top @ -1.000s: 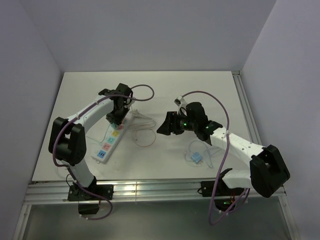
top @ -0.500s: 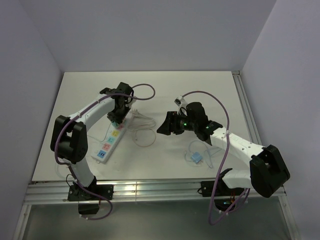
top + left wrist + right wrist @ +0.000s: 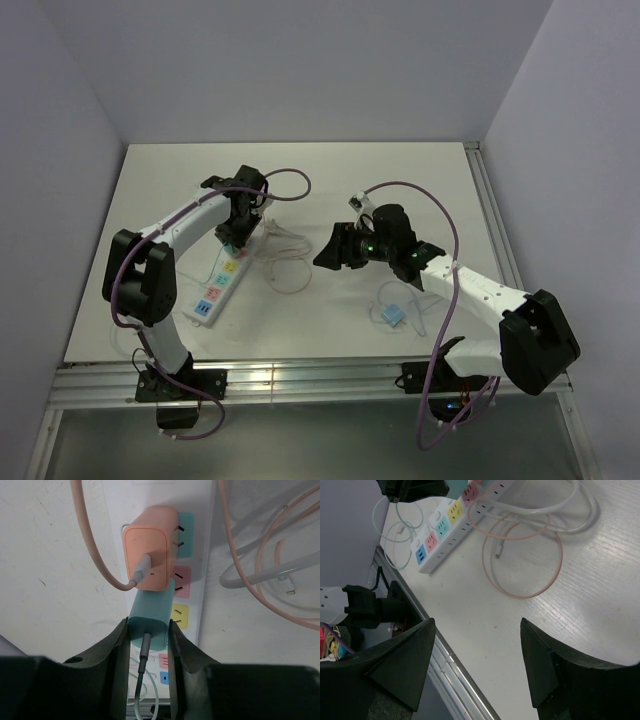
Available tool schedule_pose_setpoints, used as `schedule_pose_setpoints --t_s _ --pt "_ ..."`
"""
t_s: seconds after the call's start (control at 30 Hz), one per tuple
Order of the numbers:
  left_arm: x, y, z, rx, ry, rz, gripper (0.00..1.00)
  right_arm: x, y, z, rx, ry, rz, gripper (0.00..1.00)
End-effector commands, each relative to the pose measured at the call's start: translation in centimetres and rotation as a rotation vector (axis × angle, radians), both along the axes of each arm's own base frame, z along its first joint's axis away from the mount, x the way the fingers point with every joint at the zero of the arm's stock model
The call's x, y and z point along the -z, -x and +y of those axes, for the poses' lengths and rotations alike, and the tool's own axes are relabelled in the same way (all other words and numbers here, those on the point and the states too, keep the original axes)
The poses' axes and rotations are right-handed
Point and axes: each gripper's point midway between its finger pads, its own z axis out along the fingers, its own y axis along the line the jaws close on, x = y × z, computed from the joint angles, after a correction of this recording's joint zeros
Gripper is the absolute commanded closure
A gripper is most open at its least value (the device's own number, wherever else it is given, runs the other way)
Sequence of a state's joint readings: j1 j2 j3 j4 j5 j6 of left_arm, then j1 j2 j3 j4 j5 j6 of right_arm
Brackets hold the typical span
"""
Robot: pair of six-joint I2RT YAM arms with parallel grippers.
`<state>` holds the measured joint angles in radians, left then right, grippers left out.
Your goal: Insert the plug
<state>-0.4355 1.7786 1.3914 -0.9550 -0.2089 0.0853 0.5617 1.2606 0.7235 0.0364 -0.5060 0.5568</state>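
My left gripper [image 3: 147, 630] is shut on a teal plug [image 3: 151, 614] with a grey cable, held over the white power strip [image 3: 200, 590] just below an orange plug [image 3: 148, 555] seated in it. The teal plug's front end covers the strip near the pink socket [image 3: 181, 580]; whether its pins are in cannot be seen. In the top view the left gripper [image 3: 236, 228] is over the strip's [image 3: 224, 278] far end. My right gripper [image 3: 330, 250] is open and empty above the table's middle, also in the right wrist view [image 3: 477, 660].
A pink cable [image 3: 520, 555] and a white cable [image 3: 570, 515] lie looped right of the strip. A light blue plug with coiled cable [image 3: 393, 314] lies near the right arm. The table's near edge rail [image 3: 445, 665] runs below the right gripper.
Almost nothing differs; the left arm has shifted very slightly over the strip. The right arm has not moved.
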Motion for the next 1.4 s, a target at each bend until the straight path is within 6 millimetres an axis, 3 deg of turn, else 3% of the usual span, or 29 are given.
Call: schedule_pose_setpoints --t_s 0.0,1.37 --pt "1.0 0.4 -0.1 0.002 0.011 0.026 1.0 -0.4 -0.5 -0.1 0.01 -0.016 -0.025 0.25" --pt "1.6 3.1 -0.5 -0.058 0.043 0.135 1.0 -0.3 -0.4 0.0 0.001 -0.023 -0.017 0.25"
